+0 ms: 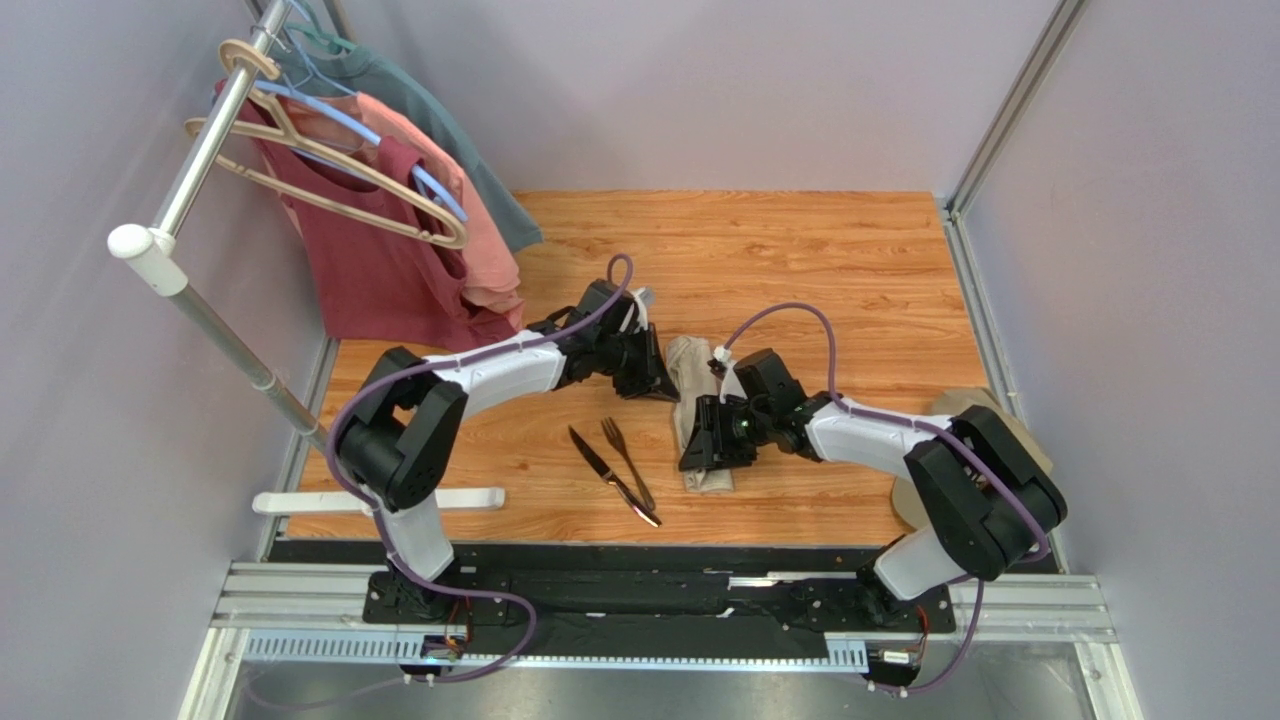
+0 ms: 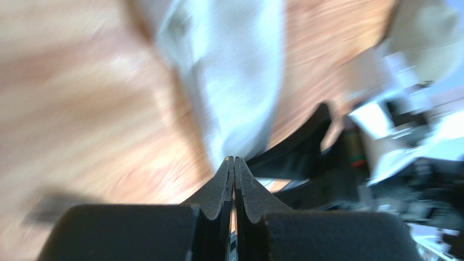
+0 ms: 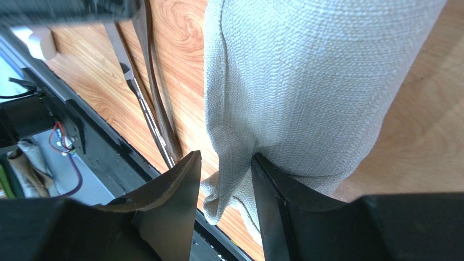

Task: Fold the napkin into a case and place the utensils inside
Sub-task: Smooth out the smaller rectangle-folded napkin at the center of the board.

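Note:
The napkin (image 1: pixel 696 393) lies folded into a narrow beige strip on the wooden table, running near to far. The fork (image 1: pixel 622 455) and knife (image 1: pixel 604 470) lie side by side just left of it. My left gripper (image 1: pixel 661 384) is shut and empty at the strip's far left edge; in the blurred left wrist view its tips (image 2: pixel 234 159) stand just short of the cloth (image 2: pixel 234 70). My right gripper (image 1: pixel 703 447) is over the strip's near end. In the right wrist view it is open (image 3: pixel 226 159), with a fold of cloth (image 3: pixel 299 81) lying between the jaws. The utensils (image 3: pixel 155 103) show to the left.
Red and pink shirts (image 1: pixel 406 255) hang on a rack at the far left. A tan cap (image 1: pixel 962 408) lies at the right edge behind the right arm. A white bar (image 1: pixel 376 503) lies at the near left. A black rail (image 1: pixel 661 593) runs along the near table edge.

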